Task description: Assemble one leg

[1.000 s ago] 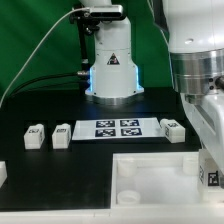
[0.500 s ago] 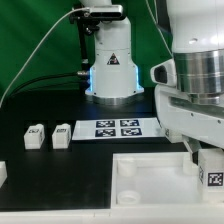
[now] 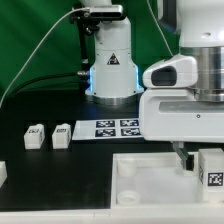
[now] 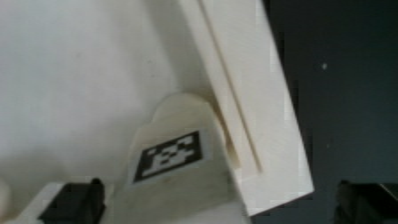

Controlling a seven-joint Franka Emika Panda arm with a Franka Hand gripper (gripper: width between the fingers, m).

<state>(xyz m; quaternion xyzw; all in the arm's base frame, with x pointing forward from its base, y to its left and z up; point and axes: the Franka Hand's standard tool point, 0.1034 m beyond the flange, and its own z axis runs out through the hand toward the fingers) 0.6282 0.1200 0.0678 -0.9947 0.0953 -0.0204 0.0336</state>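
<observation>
A white leg (image 3: 212, 176) with a black-and-white tag stands at the near right corner of the large white square panel (image 3: 150, 172). In the wrist view this leg (image 4: 178, 160) lies between my fingertips (image 4: 75, 198), which stand wide apart with gaps on both sides of it. My gripper (image 4: 222, 200) is open and holds nothing; it hangs over that corner (image 3: 200, 160). Two more legs (image 3: 35, 135) (image 3: 62, 134) lie on the black table at the exterior view's left.
The marker board (image 3: 115, 128) lies behind the panel, in front of the arm's base (image 3: 110, 70). A white piece (image 3: 3, 172) shows at the exterior view's left edge. The arm's body hides the table's right side. The panel's edge (image 4: 249, 90) borders dark table (image 4: 347, 100).
The arm's wrist has swung toward the exterior view's left and now covers the leg that lay right of the marker board. The tagged leg at the panel's corner has hardly moved.
</observation>
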